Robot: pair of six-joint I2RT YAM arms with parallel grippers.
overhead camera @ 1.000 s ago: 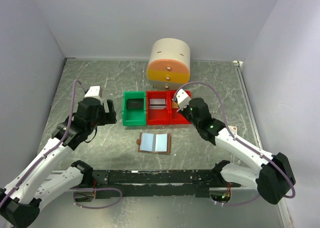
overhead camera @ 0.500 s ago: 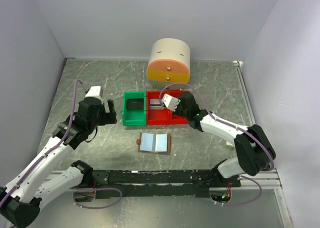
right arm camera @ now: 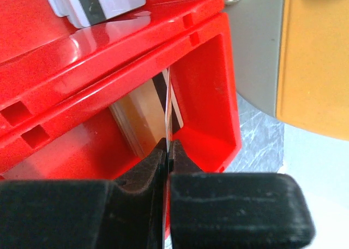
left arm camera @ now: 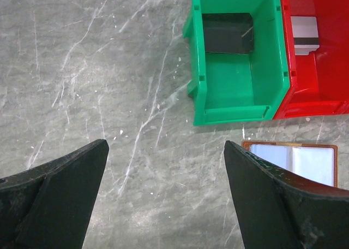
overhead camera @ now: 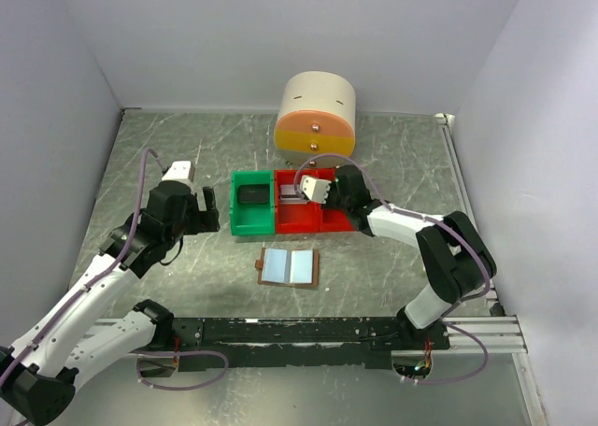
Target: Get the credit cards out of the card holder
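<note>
The brown card holder (overhead camera: 289, 267) lies open on the table in front of the bins, its pale blue panels up; its top edge shows in the left wrist view (left arm camera: 294, 155). My right gripper (right arm camera: 168, 146) is shut on a thin credit card (right arm camera: 168, 107) seen edge-on, hanging inside the right red bin (right arm camera: 215, 90) beside a tan card (right arm camera: 139, 118). From above, that gripper (overhead camera: 329, 200) sits over the red bins. My left gripper (left arm camera: 165, 145) stands open over bare table, left of the holder, and appears in the top view (overhead camera: 201, 211) too.
A green bin (left arm camera: 240, 104) holds a black card (left arm camera: 227, 33). The middle red bin (left arm camera: 322, 79) holds a grey striped card (left arm camera: 304, 33). A round cream and orange drawer unit (overhead camera: 317, 116) stands behind the bins. Grey walls close in on both sides.
The right arm has folded in and swung its wrist left, bringing the held card over and into the right red bin. The left arm and the holder have not moved.
</note>
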